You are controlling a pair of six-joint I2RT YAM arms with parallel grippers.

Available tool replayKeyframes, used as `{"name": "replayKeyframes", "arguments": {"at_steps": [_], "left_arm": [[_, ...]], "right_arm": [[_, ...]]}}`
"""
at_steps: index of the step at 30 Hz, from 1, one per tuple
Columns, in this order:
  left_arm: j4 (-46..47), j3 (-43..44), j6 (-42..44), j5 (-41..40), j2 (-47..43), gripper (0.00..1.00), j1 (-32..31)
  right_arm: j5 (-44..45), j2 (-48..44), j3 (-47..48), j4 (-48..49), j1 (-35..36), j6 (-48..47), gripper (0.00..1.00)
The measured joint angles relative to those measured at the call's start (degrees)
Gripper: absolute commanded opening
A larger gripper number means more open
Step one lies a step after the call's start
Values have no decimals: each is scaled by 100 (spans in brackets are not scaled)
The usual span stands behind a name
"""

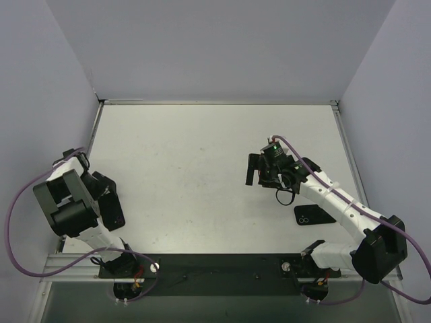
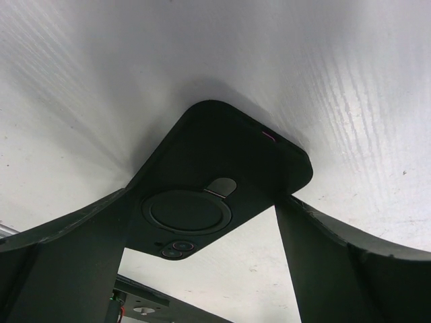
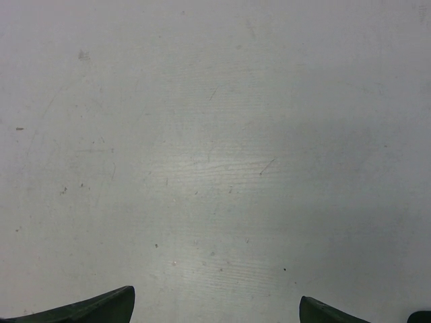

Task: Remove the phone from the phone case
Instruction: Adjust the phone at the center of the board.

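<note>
A black phone case [image 2: 222, 161] with a round ring on its back and two camera lenses showing in its cutout sits between the fingers of my left gripper [image 2: 205, 202]. Both fingers are open around its long sides. Its far end is down near the table. In the top view this gripper [image 1: 111, 200] is at the left near edge with the case [image 1: 118, 212] under it. My right gripper [image 1: 254, 169] is open and empty above bare table right of centre; only its fingertips [image 3: 101, 309] show in the right wrist view.
A second black, flat, phone-shaped thing [image 1: 314, 215] with two camera rings lies on the table beside the right forearm; I cannot tell whether it is a phone or a case. White walls enclose the table [image 1: 188, 155]. A dark rail [image 1: 215, 266] runs along the near edge.
</note>
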Motion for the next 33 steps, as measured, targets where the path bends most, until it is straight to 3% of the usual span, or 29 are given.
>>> {"name": "replayKeyframes", "arguments": {"at_steps": [6, 9, 15, 20, 27, 33], "left_arm": [[122, -26, 33, -317, -70, 97, -516], [55, -57, 192, -817, 37, 97, -1239], [-28, -13, 146, -761, 22, 97, -2424], [-52, -4, 9, -769, -55, 97, -2304], [-68, -146, -48, -881, -634, 97, -1290], [-83, -511, -101, -918, -957, 97, -1010]], "right_arm": [[125, 4, 0, 0, 7, 39, 100], [184, 7, 0, -2, 22, 81, 100], [256, 7, 0, -2, 79, 155, 100], [297, -9, -2, -2, 114, 175, 100], [326, -22, -11, 0, 114, 184, 100], [326, -22, -11, 0, 114, 177, 100]]}}
